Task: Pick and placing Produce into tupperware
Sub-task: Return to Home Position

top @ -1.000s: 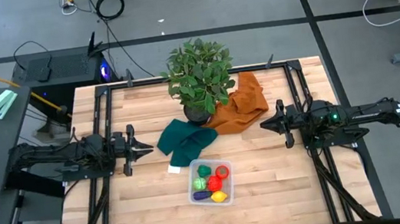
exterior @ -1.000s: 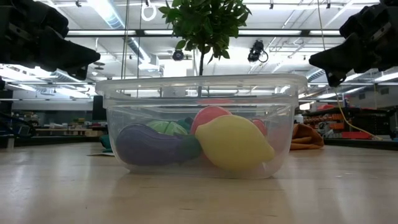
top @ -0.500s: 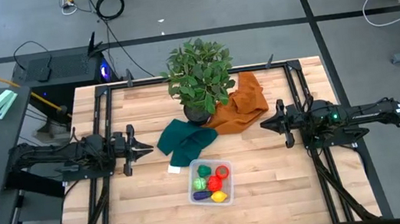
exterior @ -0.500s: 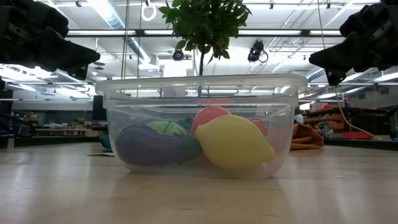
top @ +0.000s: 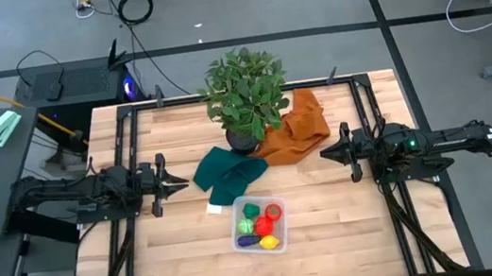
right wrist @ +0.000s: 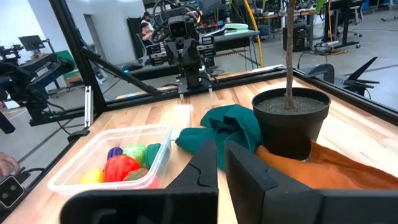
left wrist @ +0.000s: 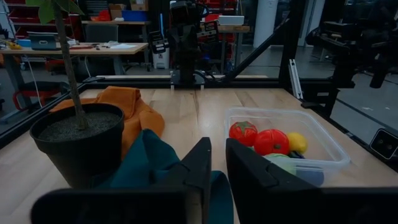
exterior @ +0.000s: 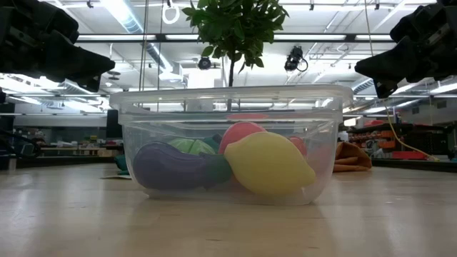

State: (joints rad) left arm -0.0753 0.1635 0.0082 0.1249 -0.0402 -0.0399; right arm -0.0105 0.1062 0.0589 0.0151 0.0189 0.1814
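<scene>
The tupperware (top: 279,199) sits nearest, at the middle of the table's near half, its longer side running roughly near to far. Inside lie a yellow lemon (exterior: 268,164), a purple eggplant (exterior: 175,168), green pieces and red ones; no produce shows loose on the table. A little farther back, the left gripper (top: 183,181) and the right gripper (top: 325,155) hover at mid-table on their own sides, pointing inward at each other. Each has its fingers drawn nearly together around nothing. The container lies between them and nearer than both, about equally far from each, so neither arm has the advantage. With everything binned, only parking the arms appears to remain. Beyond lie the green cloth (top: 229,173), then the potted plant (top: 242,91) and the orange cloth (top: 301,123).
</scene>
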